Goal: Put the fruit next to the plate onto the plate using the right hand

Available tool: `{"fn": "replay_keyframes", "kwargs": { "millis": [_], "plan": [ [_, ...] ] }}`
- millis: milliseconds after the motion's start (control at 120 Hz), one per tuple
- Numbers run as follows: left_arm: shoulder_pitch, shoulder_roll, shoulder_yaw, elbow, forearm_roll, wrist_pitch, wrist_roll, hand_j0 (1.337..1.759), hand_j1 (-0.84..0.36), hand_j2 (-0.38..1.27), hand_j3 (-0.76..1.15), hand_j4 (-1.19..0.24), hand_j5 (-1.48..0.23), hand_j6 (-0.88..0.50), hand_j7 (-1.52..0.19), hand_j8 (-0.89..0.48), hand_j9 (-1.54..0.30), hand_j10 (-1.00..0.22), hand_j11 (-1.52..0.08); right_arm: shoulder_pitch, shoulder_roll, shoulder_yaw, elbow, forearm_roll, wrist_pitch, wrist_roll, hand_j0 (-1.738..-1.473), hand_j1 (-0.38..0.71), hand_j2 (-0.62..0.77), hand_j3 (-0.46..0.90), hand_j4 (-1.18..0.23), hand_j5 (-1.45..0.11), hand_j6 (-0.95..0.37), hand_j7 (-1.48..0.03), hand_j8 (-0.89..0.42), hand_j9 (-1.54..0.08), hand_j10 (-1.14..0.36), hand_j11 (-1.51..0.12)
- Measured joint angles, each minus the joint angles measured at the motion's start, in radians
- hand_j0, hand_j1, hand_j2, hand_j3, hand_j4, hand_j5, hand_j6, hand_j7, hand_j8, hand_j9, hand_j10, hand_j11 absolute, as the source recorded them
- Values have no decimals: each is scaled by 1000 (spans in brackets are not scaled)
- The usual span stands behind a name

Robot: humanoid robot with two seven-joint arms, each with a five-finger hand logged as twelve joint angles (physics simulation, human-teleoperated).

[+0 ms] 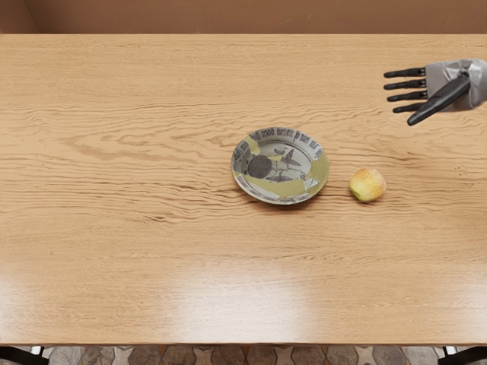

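Place: a home-like dining spot, rendered in a simulator.
Table: a broad wooden table (152, 251) with strong grain and a soft shine fills almost the whole view.
Tableware: one patterned plate (242, 179), with marks like lettering round its rim, looks like household crockery.
Food: a yellow-red apple (367, 184) lies on the bare wood just beside the plate.
Wall: a plain brown wall (243, 15) runs behind the far edge.
Floor: patterned floor tiles (228, 356) show below the near edge.
Look: smooth, even surfaces, as in a computer render.
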Motion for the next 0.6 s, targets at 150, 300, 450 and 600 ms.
{"fn": "replay_keyframes", "kwargs": {
  "millis": [150, 300, 450, 600],
  "plan": [
    [0, 0, 0, 0, 0, 0, 0, 1658, 349, 0, 0, -1, 0, -1, 0, -1, 0, 0, 0, 3, 0, 0, 5, 0, 0, 0, -1658, -349, -1, 0, 0, 0, 1, 0, 1, 0, 1, 0],
    [0, 0, 0, 0, 0, 0, 0, 1658, 349, 0, 0, -1, 0, -1, 0, -1, 0, 0, 0, 22, 4, -34, 6, -24, 0, 0, -1658, -349, -1, 0, 0, 0, 1, 0, 1, 0, 1, 0],
    [0, 0, 0, 0, 0, 0, 0, 1658, 349, 0, 0, -1, 0, -1, 0, -1, 0, 0, 0, 190, 21, -235, 90, -134, 0, 0, -1658, -349, -1, 0, 0, 0, 1, 0, 1, 0, 1, 0],
    [0, 0, 0, 0, 0, 0, 0, 1658, 349, 0, 0, -1, 0, -1, 0, -1, 0, 0, 0, 449, 64, -537, 279, -188, 0, 0, -1658, -349, -1, 0, -1, 0, 0, 0, 0, 0, 0, 0]
  ]
}}
